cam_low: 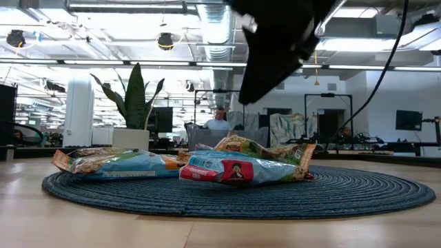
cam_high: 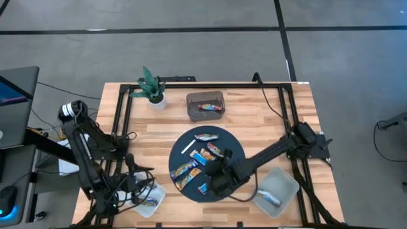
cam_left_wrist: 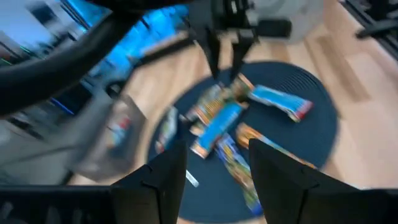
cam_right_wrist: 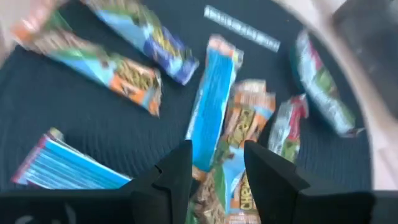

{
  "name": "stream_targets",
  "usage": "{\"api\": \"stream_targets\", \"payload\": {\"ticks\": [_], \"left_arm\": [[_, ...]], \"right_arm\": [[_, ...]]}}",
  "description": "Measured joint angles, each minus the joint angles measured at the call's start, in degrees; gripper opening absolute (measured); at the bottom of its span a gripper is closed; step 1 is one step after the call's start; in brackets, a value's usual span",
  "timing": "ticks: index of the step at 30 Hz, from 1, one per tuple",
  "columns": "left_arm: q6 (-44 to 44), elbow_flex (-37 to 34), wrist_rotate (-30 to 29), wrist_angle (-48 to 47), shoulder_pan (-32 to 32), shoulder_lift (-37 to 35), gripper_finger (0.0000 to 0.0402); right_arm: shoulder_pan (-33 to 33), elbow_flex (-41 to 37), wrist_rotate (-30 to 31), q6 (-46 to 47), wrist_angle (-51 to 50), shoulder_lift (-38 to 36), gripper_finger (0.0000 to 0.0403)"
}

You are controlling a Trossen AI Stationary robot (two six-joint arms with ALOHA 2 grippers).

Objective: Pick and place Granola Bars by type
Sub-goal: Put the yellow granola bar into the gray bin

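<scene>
Granola Bars (cam_high: 202, 156) lie scattered on the round dark woven mat (cam_high: 234, 145) in the middle of the wooden table (cam_high: 299, 114), several overlapping near its centre. They look light, flat and soft-wrapped, and the glossy film is likely slippery. A pinch across the narrow width near mid-length should hold best, since the crimped ends would crumple and slide.

The right gripper (cam_high: 213, 172) hovers low over the near part of the mat, its fingers a little apart and holding nothing. The left gripper (cam_high: 130, 166) waits near the table's front left corner, by a clear bin (cam_high: 148, 202), its fingers apart and empty.

Only the high view shows the sorting so far: 1 bar in the dark bin (cam_high: 205, 105) at the back, at least 2 in the clear bin at front left, and 1 in the clear bin (cam_high: 277, 190) at front right. The right wrist view separates the wrappers, with a plain blue bar (cam_right_wrist: 211, 102) lying over orange-brown ones. The low view reveals how the bars stack off the mat, though which lies topmost is probably unclear.
</scene>
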Motion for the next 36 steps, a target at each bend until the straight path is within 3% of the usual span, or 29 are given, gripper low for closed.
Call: {"api": "stream_targets", "payload": {"ticks": [8, 14, 22, 31, 36], "left_arm": [[1.06, -0.02, -14.36, -6.36, 0.79, 4.50, 0.0167], [-6.89, -5.10, -14.94, -14.85, 1.14, 4.45, 0.0167], [-13.86, -15.42, -19.73, -15.82, 4.23, 4.45, 0.0167], [-14.69, -15.74, -19.86, -13.83, 8.74, 4.45, 0.0167], [-14.68, -15.71, -19.90, -13.76, 10.68, 4.46, 0.0167]], "right_arm": [[-0.10, -1.01, -2.89, -0.49, -2.07, 0.02, 0.0131], [0.47, -1.01, -2.94, -0.50, -1.95, 0.02, 0.0128], [-0.54, -1.01, -2.88, -5.33, -3.61, 0.02, 0.0129], [0.28, -6.47, 1.71, -0.41, -11.78, -0.89, 0.0128], [2.54, -13.50, 3.24, 2.85, -3.52, -5.01, 0.0128]]}}
